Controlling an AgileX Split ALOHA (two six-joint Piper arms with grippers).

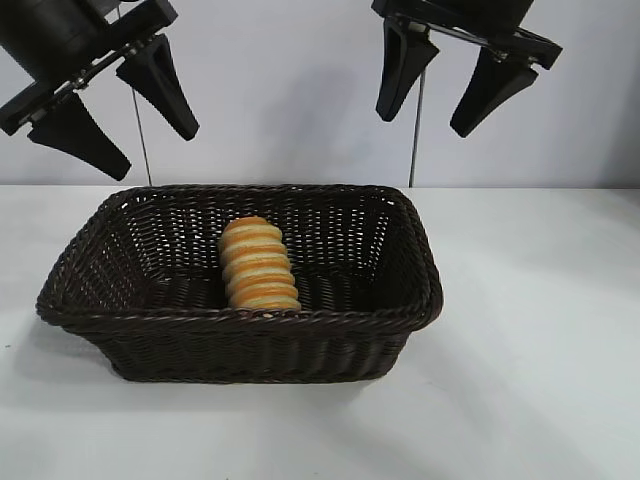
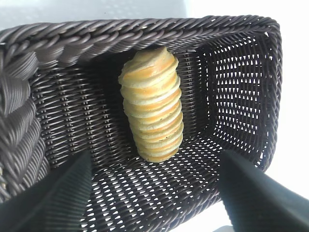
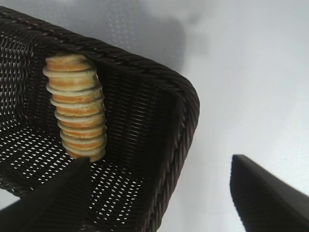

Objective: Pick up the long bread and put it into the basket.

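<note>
- The long bread already lies inside the basket, leaning against the wall on the far side from the camera, roughly midway along that wall's length.
- The basket sits near the middle of the tabletop.
- The left gripper hangs above the basket's left end, jaws spread, gripping nothing.
- The right gripper hangs above the basket's right end, likewise spread and empty.
- By my judgement the placing is done; the remaining step is to keep both arms high, clear of the braided rim, so nothing nudges the loaf.
- The left wrist view shows the bread propped up against the wall, one end on the woven floor.
- The right wrist view adds the basket's outer corner and bare tabletop beyond.
</note>
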